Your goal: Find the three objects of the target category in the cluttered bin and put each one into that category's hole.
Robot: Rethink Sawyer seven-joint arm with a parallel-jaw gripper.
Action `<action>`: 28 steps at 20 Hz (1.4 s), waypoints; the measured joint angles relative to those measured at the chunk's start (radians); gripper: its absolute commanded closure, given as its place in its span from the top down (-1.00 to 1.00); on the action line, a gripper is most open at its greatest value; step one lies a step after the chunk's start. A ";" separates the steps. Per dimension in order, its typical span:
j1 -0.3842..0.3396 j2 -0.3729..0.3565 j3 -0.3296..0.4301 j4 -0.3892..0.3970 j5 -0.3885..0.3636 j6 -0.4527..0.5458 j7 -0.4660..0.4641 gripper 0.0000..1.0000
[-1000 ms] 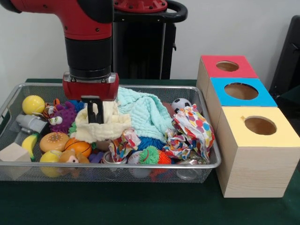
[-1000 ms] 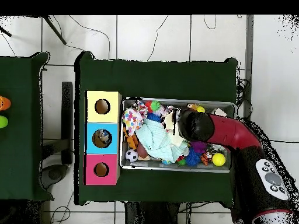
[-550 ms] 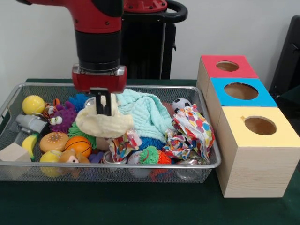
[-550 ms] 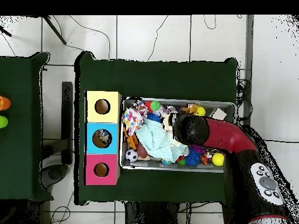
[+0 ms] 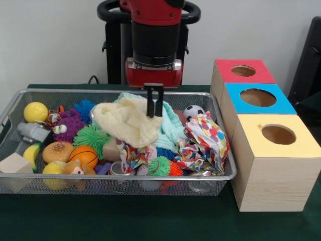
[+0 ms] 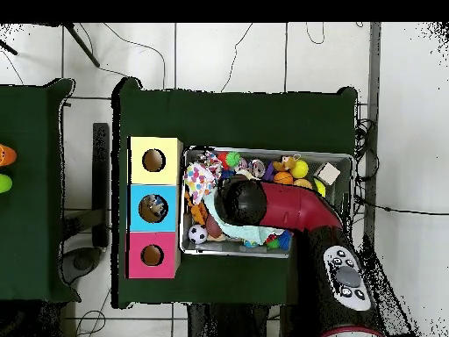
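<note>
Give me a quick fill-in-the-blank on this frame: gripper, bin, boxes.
1. The gripper is shut on a pale ____ cloth.
2. The three boxes stand in a row; the one nearest the front-view camera has a ____ top.
3. The small black-and-white ball in the wire bin is patterned like a ____ ball.
4. In the overhead view, something lies inside the hole of the ____ box.

Missing words: yellow; yellow; soccer; blue

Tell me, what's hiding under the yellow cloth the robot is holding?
Below the yellow cloth peek a green spiky ball, a tan block and the mint cloth. Anything deeper is covered.
</note>
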 measured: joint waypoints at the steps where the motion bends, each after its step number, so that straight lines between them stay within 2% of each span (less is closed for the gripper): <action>1: 0.007 0.002 -0.003 0.003 0.007 -0.001 0.002 -1.00; 6: -0.001 0.047 0.000 0.008 0.041 -0.036 0.009 -1.00; 10: -0.031 0.112 0.000 0.006 0.044 -0.094 0.009 -1.00; 11: -0.045 0.166 -0.005 -0.006 0.045 -0.137 0.009 -1.00; 18: -0.044 0.281 -0.007 -0.088 0.045 -0.207 0.009 -1.00; 22: 0.001 0.330 -0.057 -0.172 0.045 -0.173 0.009 -1.00; 28: 0.073 0.364 -0.126 -0.275 0.073 -0.024 0.009 -1.00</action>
